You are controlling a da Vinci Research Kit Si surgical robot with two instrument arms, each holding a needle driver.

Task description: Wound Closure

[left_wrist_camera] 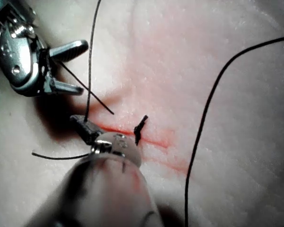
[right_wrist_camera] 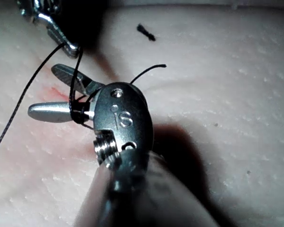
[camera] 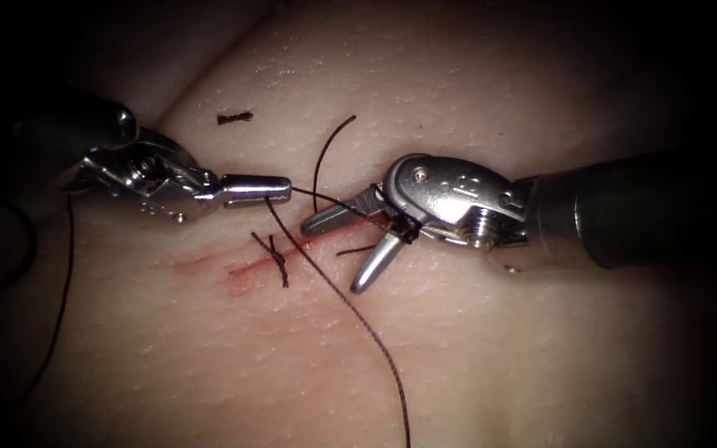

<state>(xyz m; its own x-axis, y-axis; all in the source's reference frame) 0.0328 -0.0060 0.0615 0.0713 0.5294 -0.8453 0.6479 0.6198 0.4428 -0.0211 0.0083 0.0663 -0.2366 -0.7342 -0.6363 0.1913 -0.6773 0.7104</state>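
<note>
Endoscope view: the left tool (camera: 280,184) has its jaws closed on the thread (camera: 350,307), with the tips just above the left part of the cut (camera: 251,264). From that grip 1 strand runs down across the cut toward the lower edge, and another runs right to the right tool (camera: 350,249). The right tool's 2 jaws stand spread apart over the right end of the cut, clamping nothing, though dark thread is wound around their base near the hinge. A tied knot (camera: 278,261) with short ends sits on the cut, in the red fluid (camera: 238,278). A loose cut end of thread (camera: 234,118) lies on the tissue (camera: 475,348) well above the cut. I cannot find the needle, so whether it sits in the tissue cannot be told.

Judged from this: the thread coiled at the right tool's hinge could snag or fray if either tool pulls, and a hard pull might drag on the knot or cut into the soft tissue edge. The long slack strand could also catch on a jaw.

Right wrist view: the right tool's housing (right_wrist_camera: 120,118) bears stamped marks that read like "IS". Small engraved characters on it in the endoscope view are too fine to read.
</note>
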